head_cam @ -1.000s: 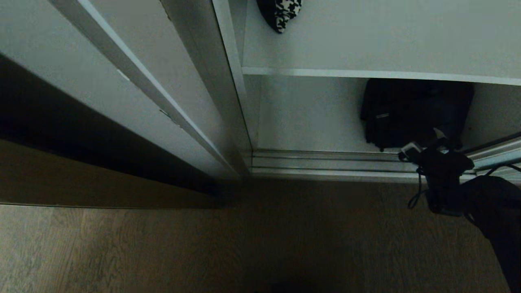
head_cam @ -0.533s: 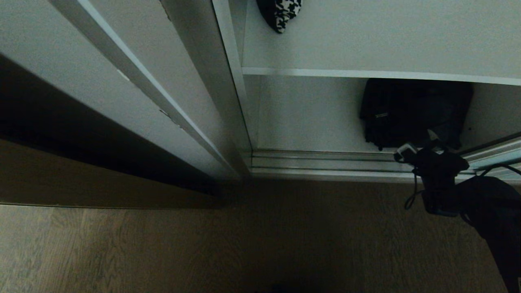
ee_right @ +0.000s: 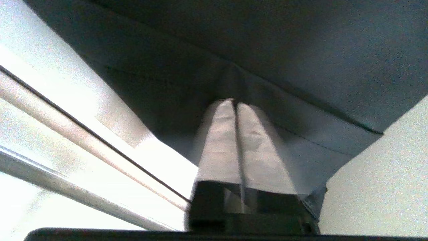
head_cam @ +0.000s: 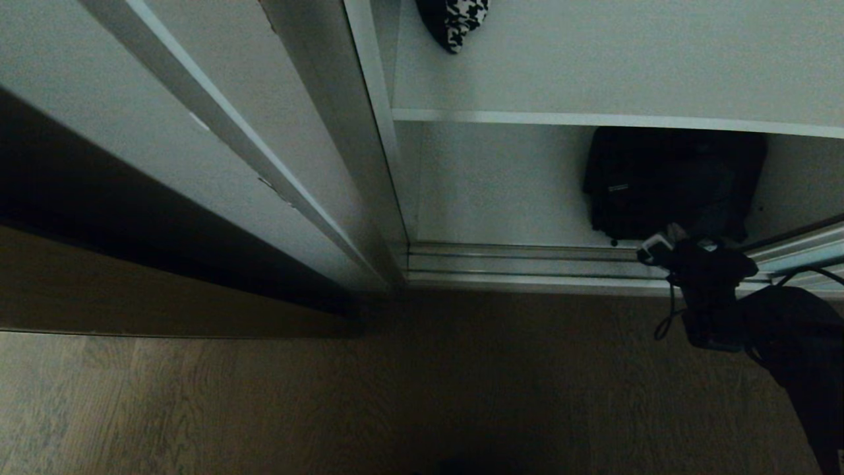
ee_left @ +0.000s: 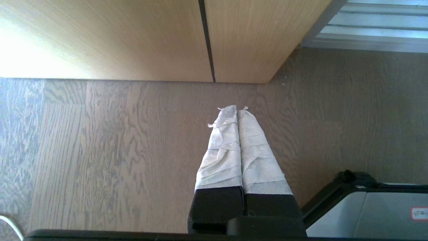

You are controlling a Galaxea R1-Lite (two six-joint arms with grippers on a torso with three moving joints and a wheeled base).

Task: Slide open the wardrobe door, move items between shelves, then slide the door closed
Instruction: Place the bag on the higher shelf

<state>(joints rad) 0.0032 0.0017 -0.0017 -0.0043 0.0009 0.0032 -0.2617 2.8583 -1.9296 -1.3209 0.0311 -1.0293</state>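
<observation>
A soft black bag [head_cam: 659, 178] stands on the wardrobe's bottom board under a white shelf [head_cam: 593, 120]. On that shelf lies the houndstooth cloth [head_cam: 455, 23], partly cut off by the frame. My right gripper [head_cam: 666, 239] reaches over the floor track to the bag's lower front. In the right wrist view that gripper [ee_right: 234, 102] is shut, its taped tips pinching a fold of the black bag [ee_right: 301, 60]. The sliding wardrobe door [head_cam: 808, 254] shows only as a pale framed strip at the far right. My left gripper [ee_left: 238, 108] hangs shut and empty above the floor.
Silver floor tracks [head_cam: 527, 264] run along the wardrobe's front. A white side panel [head_cam: 316, 165] borders the opening on the left. Light wood cabinet fronts [ee_left: 133, 40] stand beside the parked left arm. Wood floor [head_cam: 395, 396] fills the foreground.
The right gripper has slid a little to the left at the foot of the bag, and its fingers have closed from wide open to shut on the fabric.
</observation>
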